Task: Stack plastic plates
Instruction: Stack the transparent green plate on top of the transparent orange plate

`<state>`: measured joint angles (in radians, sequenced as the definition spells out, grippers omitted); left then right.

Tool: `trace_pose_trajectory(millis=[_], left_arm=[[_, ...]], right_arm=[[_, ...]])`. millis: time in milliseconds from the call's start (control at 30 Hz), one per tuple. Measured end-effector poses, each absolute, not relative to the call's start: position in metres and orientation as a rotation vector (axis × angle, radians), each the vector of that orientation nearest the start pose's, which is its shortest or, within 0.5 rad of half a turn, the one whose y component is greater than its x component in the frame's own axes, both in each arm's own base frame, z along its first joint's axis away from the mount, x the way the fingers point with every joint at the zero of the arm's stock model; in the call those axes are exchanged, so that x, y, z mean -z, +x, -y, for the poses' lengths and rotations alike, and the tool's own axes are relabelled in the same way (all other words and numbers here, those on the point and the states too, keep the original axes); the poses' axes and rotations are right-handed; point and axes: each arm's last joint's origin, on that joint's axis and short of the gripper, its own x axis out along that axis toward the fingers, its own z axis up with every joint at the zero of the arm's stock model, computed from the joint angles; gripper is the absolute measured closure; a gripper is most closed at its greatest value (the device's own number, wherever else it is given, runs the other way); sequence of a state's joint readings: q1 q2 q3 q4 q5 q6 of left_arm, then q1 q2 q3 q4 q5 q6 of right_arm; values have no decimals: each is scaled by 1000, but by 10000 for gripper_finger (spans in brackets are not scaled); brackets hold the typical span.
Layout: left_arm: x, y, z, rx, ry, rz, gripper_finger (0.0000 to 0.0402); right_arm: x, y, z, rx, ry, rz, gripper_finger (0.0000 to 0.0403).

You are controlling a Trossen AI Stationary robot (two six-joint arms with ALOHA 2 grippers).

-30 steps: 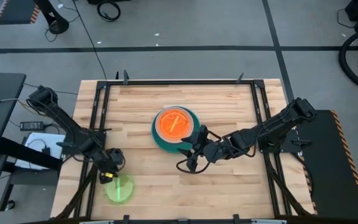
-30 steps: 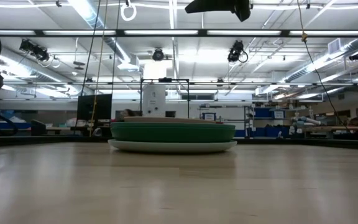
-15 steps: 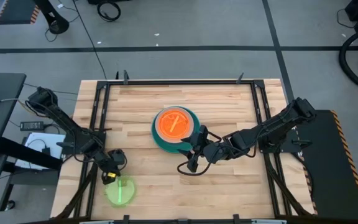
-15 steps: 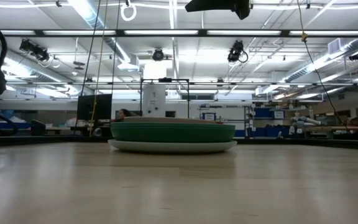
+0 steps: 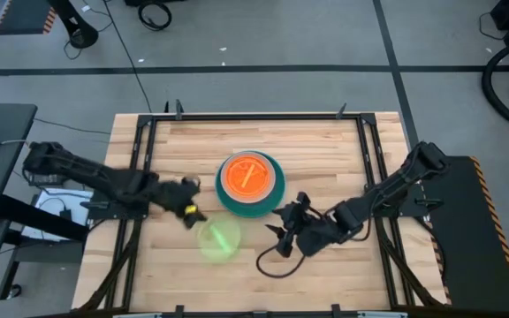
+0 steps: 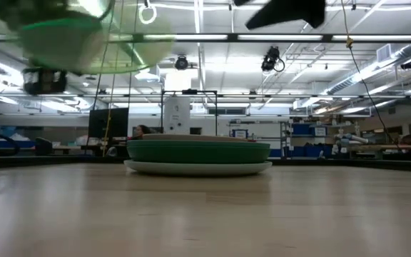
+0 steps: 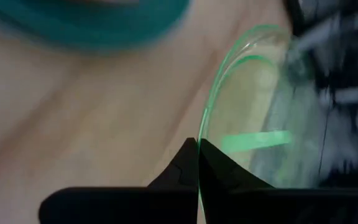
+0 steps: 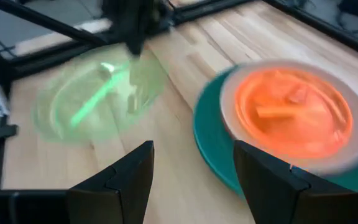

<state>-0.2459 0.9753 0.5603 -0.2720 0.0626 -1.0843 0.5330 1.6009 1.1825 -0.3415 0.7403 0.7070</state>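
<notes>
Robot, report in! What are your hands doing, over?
Left gripper shut on lime plate, carrying it above table. Right gripper open beside stack. Nothing in the way.

Even, bright overhead light; heavy motion blur.
Ceiling strip lights glare in the low view. Lime green plate smears there; both wrist views blurred, stack soft. Shadows faint.

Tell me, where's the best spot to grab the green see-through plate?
Probably its thin rim, pinched from the side. The lime green plate is flat and shallow, so only the edge fits between fingers. The left pincer is shut on that rim there.
</notes>
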Motion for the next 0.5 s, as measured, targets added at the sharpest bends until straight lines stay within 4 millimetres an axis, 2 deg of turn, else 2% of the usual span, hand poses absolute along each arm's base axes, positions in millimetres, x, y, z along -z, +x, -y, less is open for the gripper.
trace_pose_trajectory(millis=[100,267,367,500], left_arm=[[-228,205,25,-236,-998,-730,400],[-234,240,-22,-504,-1063,-665,400],[-232,259,-48,-588,-1069,-649,400],[-215,272,-71,-696,-1115,-677,400]], right_arm=[[-254,297,-161,443,265,-485,173],[-257,298,-149,537,305,-435,176],[-257,300,-146,565,348,-416,181],[-254,298,-150,551,311,-437,186]])
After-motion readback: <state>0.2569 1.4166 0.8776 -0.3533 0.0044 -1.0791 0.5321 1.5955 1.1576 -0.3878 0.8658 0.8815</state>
